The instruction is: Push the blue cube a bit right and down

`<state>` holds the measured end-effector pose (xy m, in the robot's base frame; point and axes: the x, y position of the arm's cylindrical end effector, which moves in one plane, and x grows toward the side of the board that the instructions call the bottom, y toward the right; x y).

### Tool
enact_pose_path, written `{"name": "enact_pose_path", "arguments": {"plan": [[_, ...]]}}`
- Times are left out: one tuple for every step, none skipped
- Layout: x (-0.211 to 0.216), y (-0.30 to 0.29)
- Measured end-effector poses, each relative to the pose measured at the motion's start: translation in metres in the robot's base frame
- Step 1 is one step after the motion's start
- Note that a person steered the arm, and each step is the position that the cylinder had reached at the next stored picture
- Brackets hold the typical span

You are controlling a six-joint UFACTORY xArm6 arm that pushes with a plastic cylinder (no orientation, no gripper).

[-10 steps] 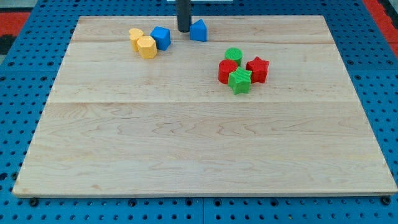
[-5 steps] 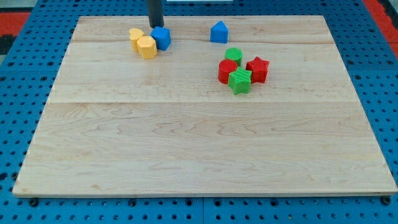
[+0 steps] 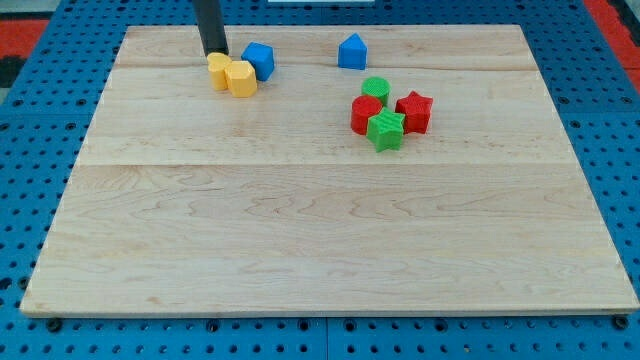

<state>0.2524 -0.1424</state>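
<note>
The blue cube point(image 3: 260, 60) sits near the board's top left, touching the right side of a yellow block point(image 3: 241, 78). A second yellow block point(image 3: 219, 70) lies just left of that one. My tip point(image 3: 214, 53) is at the view's top left, right above the left yellow block and about 45 px left of the blue cube, not touching the cube.
A blue house-shaped block point(image 3: 351, 51) sits to the right near the top edge. A cluster lies right of centre: green cylinder point(image 3: 376, 89), red block point(image 3: 366, 114), red star point(image 3: 414, 111), green star point(image 3: 385, 130). The wooden board point(image 3: 320, 230) rests on a blue pegboard.
My tip moved left along the top edge, from beside the blue house block past the blue cube to above the left yellow block. The house block shifted right early on.
</note>
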Motion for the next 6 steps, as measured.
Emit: {"name": "enact_pose_path", "arguments": {"plan": [[0.000,0.002],[0.004,0.042],[0.004,0.070],[0.004,0.070],[0.014,0.070],[0.021,0.070]]}}
